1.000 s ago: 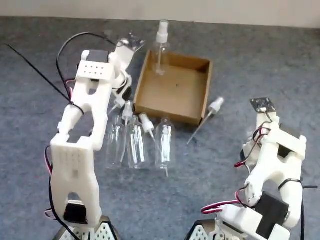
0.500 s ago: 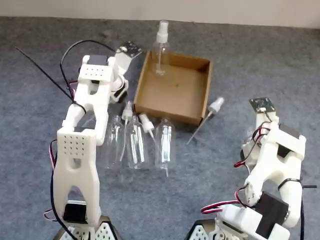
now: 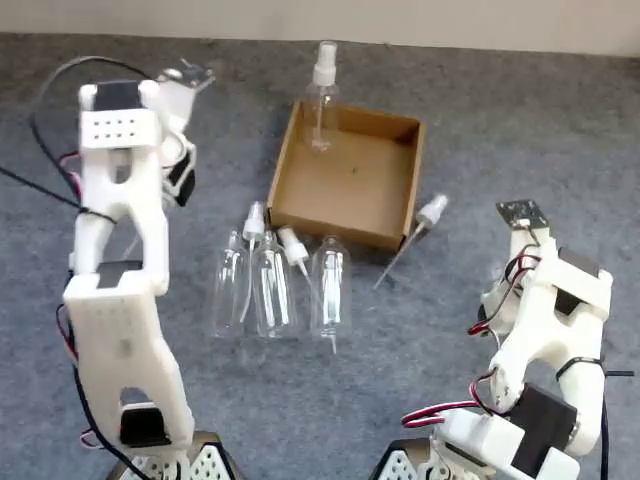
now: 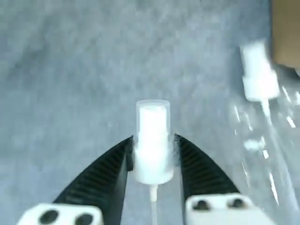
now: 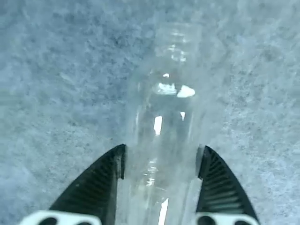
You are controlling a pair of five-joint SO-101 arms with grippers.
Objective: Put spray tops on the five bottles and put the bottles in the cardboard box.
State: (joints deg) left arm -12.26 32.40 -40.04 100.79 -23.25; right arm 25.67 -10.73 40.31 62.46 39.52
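- The left gripper point(image 4: 152, 154) is grasping a white spray top point(image 4: 152, 140): its 2 black fingers point(image 4: 110, 168) are pressing on the top's sides
- The cap end is sticking out just past the fingertips, and the thin tube is running back between the fingers toward the wrist
- Off to one side of these fingers and well apart from them, a second spray top point(image 4: 257, 72) is lying at the neck of a clear lying bottle point(image 4: 267, 154); I cannot tell whether it is screwed on
- A corner of the cardboard box point(image 4: 287, 33) is showing farther out beyond that
- The right gripper point(image 5: 161, 159) has an uncapped bottle point(image 5: 164, 117) between its 2 part-open fingers point(image 5: 101, 180)
- The bottle's body is filling the gap between them, and its open neck is pointing away past the fingertips over the grey carpet point(image 5: 56, 70)
- From above, the cardboard box point(image 3: 340, 228) is sitting open between the 2 arms, away from both sets of fingers
- A capped bottle point(image 3: 322, 95) is standing upright at the box's far wall
- 3 clear bottles point(image 3: 272, 290) are lying side by side just in front of the box's near wall
- A loose spray top point(image 3: 428, 214) with its long tube is lying just beside the box, on the right arm's side, apart from that arm's fingers
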